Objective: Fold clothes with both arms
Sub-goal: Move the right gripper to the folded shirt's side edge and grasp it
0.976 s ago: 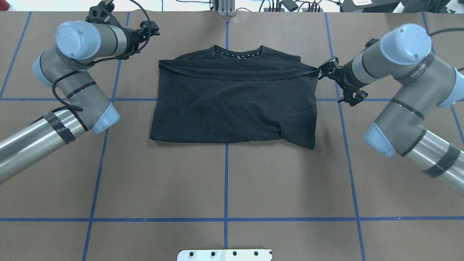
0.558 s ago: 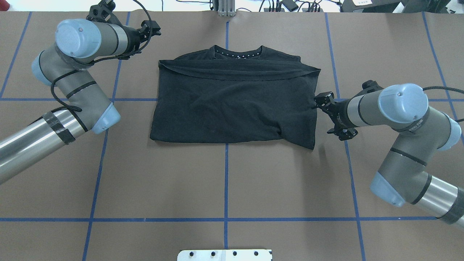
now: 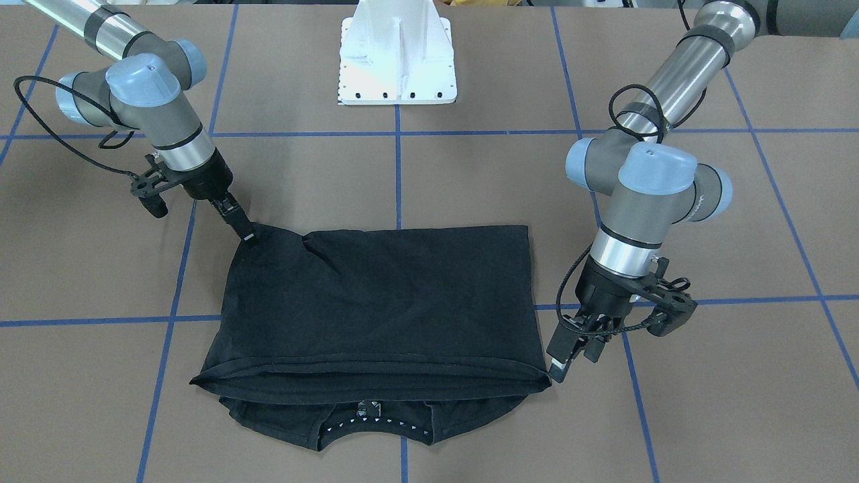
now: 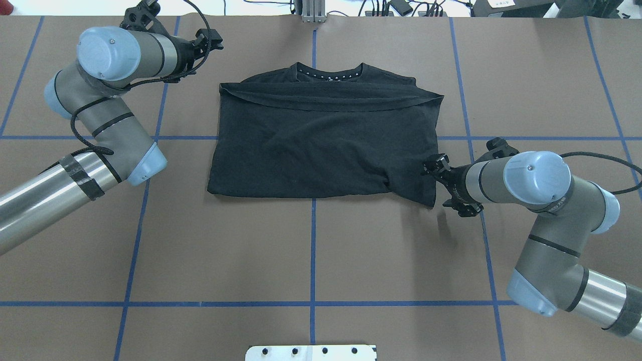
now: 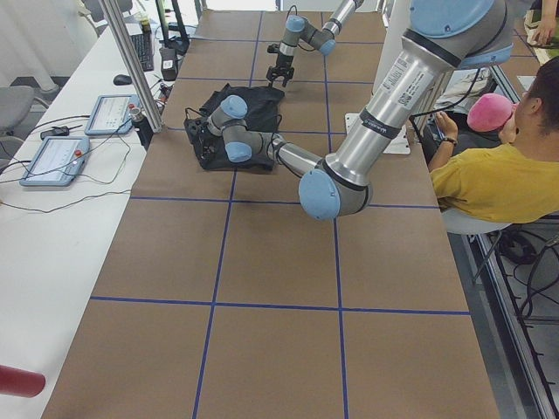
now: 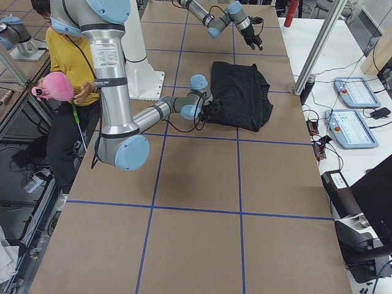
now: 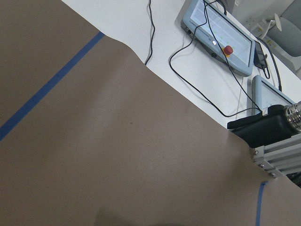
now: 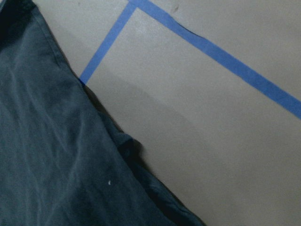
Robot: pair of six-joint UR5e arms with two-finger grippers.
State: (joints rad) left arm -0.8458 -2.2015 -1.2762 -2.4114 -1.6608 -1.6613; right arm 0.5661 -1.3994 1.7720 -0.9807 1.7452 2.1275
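Two arms flank one black T-shirt (image 4: 321,145), which lies folded into a rough rectangle, plain side up, at the centre of the table (image 4: 311,250), with its collar at the edge far from the robot's base. The left hand (image 3: 574,362) hangs just beside the shirt's far left corner, fingers spread and holding nothing. The right hand (image 3: 247,235) points down at the shirt's near right corner with its tips at the cloth edge; it is still wide open and not yet pinching the fabric.
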